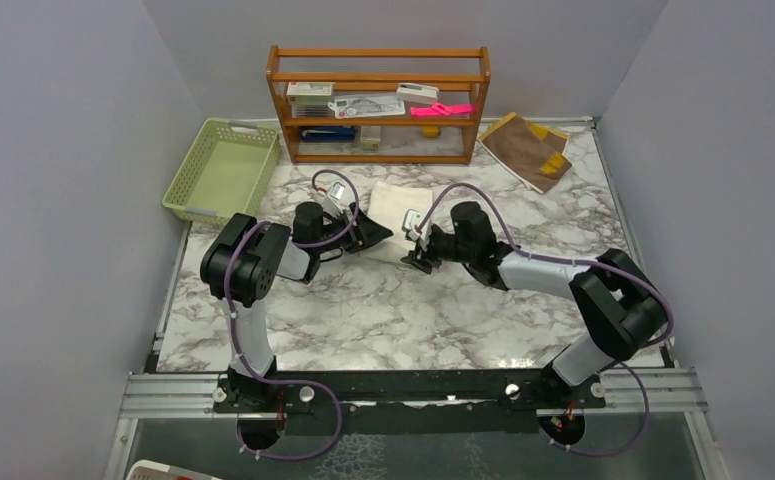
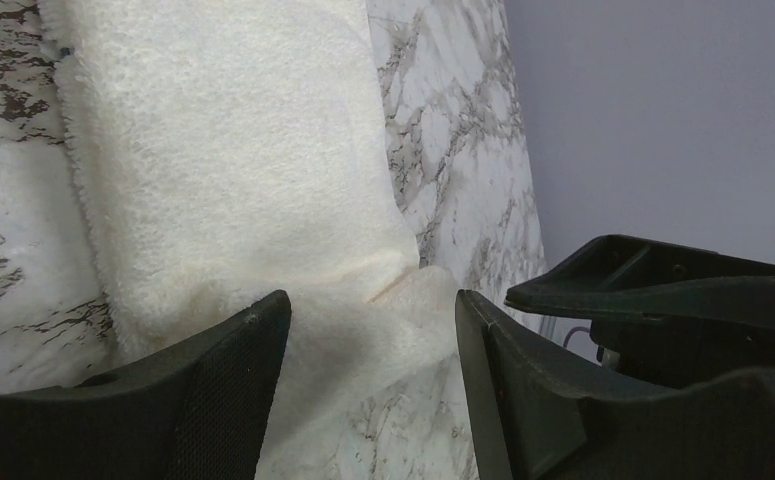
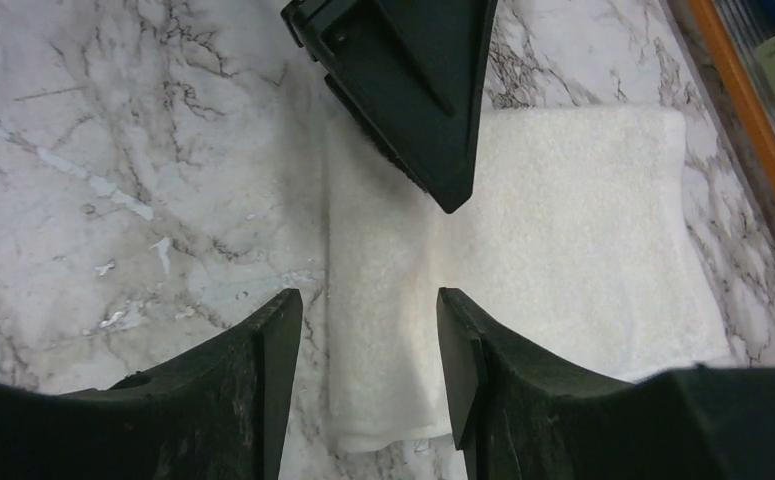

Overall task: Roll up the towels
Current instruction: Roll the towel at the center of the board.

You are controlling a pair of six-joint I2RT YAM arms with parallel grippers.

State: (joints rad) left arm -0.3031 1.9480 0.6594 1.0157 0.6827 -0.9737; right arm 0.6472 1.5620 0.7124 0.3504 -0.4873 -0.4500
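Both grippers meet low over the middle of the marble table (image 1: pixel 383 310), nearly nose to nose at the cream-white towel (image 1: pixel 400 207). The left gripper (image 1: pixel 371 236) comes in from the left with its jaws spread. In its wrist view a soft, bunched corner of the towel lies between the two dark fingers (image 2: pixel 233 380). The cloth reaches both inner faces, but nothing shows it squeezed. The right gripper (image 1: pixel 420 252) reaches in from the right, its jaws also apart. From its wrist camera one finger (image 3: pixel 263 390) hangs over bare marble and the other over the cloth, so the towel's folded side strip sits in the gap between them. The left gripper's pointed fingertip comes down onto the towel just beyond. The cream-white towel lies flat and folded, just in front of the wooden shelf (image 1: pixel 378 52). The brown towel (image 1: pixel 525 148), with mustard-yellow patches, lies loosely folded at the far right corner of the table, well apart from both arms. A green basket (image 1: pixel 243 126) stands at the far left.
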